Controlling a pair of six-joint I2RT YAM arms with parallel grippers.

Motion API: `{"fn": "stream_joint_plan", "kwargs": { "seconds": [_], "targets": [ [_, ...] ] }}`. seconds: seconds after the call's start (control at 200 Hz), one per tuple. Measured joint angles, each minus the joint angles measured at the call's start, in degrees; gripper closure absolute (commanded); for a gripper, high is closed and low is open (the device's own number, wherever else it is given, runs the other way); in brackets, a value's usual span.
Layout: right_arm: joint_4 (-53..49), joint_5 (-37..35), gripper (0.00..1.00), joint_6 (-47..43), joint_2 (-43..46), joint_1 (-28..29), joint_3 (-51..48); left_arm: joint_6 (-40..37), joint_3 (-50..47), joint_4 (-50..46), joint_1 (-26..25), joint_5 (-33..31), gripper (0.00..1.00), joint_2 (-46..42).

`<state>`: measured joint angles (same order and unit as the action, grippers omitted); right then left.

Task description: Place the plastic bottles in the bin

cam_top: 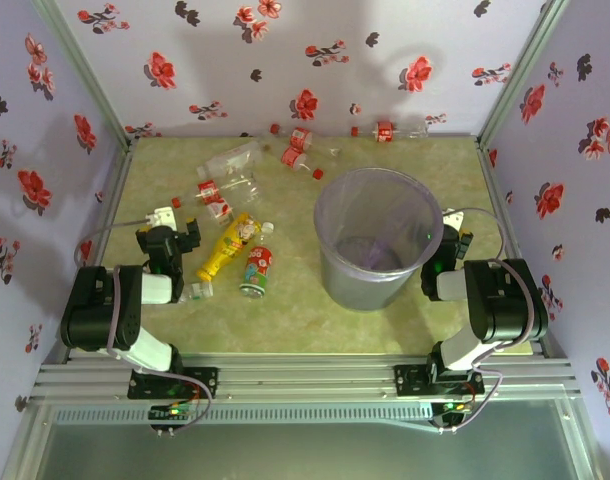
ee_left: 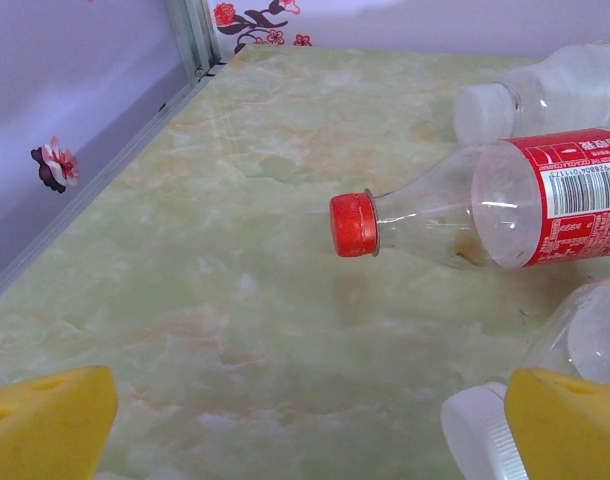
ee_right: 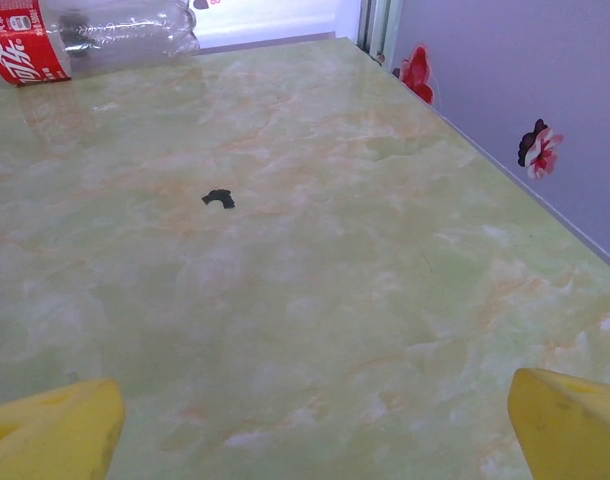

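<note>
— Several plastic bottles [cam_top: 235, 160] lie loose on the table [cam_top: 285, 320], all to the left of the bin [cam_top: 377, 240] or beyond it. Neither arm has one in hand.
— And the bin itself?
— Upright, right of centre. Through its translucent wall there's a faint shape at the bottom, but I can't tell whether it's a bottle.
— Left gripper [ee_left: 310, 405]?
— Low over the left side, yellow pads [ee_left: 45, 420] spread wide, nothing between them. A white-capped clear bottle [ee_left: 590, 335] sits just beside its right pad. A red-capped bottle [ee_left: 485, 205] lies farther ahead, cap pointing left.
— So it's reaching?
— Looks like the approach stage to me. Next it would need to shift right and straddle the white-capped one, or push on to the red-capped neck, then close.
— Right gripper [ee_right: 315, 405]?
— Also wide apart and empty, just right of the bin. Bare table ahead of it, a small black scrap [ee_right: 219, 198], and one red-labelled bottle [ee_right: 85, 40] well off at the far left.
— The yellow bottle [cam_top: 230, 247]?
— Near the left arm, beside a red-labelled one [cam_top: 256, 272].
</note>
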<state>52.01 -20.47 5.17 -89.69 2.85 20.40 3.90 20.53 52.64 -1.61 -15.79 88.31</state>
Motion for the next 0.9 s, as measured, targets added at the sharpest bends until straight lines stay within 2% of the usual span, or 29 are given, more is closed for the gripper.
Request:
{"fn": "stream_joint_plan", "kwargs": {
  "seconds": [0.61,0.71,0.9],
  "targets": [
    [0.0,0.2,0.01,0.0,0.0,0.0,0.0,0.0,0.1,-0.2,0.0,0.0,0.0,0.0],
    [-2.0,0.4,0.01,0.9,1.0,-0.4,0.2,0.0,1.6,-5.7,0.0,0.0,0.0,-2.1],
    [-4.3,0.4,0.0,1.4,2.8,-1.1,0.7,0.2,6.4,-18.3,0.0,0.1,0.0,-13.7]
  ]
}}
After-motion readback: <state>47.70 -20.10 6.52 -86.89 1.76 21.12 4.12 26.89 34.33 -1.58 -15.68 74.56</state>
